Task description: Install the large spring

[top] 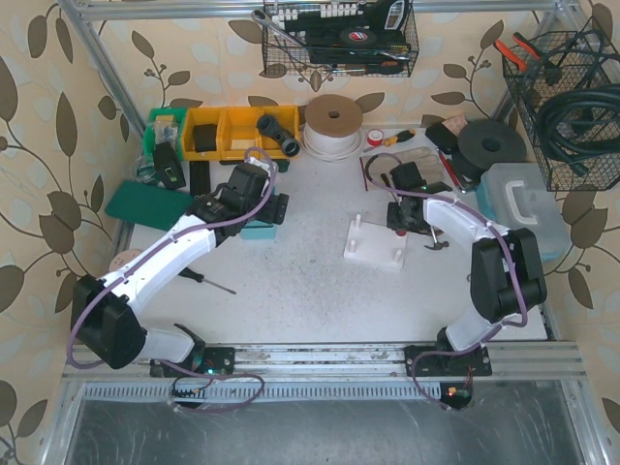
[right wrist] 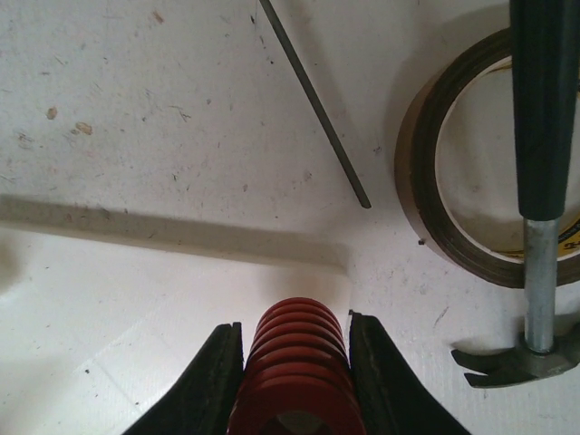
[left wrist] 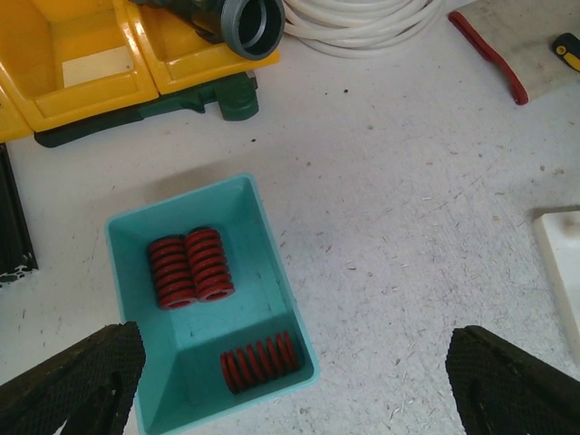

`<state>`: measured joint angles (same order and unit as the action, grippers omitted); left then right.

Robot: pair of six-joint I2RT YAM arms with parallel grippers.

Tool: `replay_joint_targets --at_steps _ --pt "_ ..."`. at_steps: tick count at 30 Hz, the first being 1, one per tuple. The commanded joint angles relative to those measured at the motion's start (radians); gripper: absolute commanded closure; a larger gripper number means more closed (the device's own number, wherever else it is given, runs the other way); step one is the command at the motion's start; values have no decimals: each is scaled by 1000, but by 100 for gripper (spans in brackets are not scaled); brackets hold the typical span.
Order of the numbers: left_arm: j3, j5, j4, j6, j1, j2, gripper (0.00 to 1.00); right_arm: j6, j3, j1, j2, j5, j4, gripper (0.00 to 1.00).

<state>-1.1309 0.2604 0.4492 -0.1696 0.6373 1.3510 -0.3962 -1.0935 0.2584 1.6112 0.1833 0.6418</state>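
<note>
A large red spring stands upright between the fingers of my right gripper, which is shut on it. It hangs over the far right corner of the white peg base, seen from above as a white block with thin posts. My left gripper is open wide above a teal bin to the left of the base. Two red springs lie side by side in that bin and a third lies near its front wall. From above, the left gripper covers most of the teal bin.
A brown tape roll, a hammer and a thin metal rod lie just right of the base. Yellow bins, a white cable coil and a black pipe fitting stand behind. A screwdriver lies front left.
</note>
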Motion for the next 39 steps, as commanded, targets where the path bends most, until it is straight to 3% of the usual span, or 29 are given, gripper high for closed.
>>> replay_joint_targets --at_steps 1,8,12,19,21,30,39 --pt "-42 25 0 -16 12 10 8 -10 -5 -2 22 19 -5 80" --pt "-65 105 25 -42 14 35 11 -6 -50 -4 -36 34 62 60" --pt "-95 145 40 -50 12 63 14 -10 -94 -5 -99 35 169 41" --pt "-140 76 79 -152 -36 145 22 7 -162 -5 -330 -32 352 28" --pt "-150 36 81 -171 -64 174 27 19 -172 -5 -399 -52 382 1" --pt "-242 -145 97 -248 -221 359 66 78 -146 -5 -591 -57 440 1" --pt "-397 -251 288 -145 -246 533 73 111 -114 -4 -626 -57 432 1"
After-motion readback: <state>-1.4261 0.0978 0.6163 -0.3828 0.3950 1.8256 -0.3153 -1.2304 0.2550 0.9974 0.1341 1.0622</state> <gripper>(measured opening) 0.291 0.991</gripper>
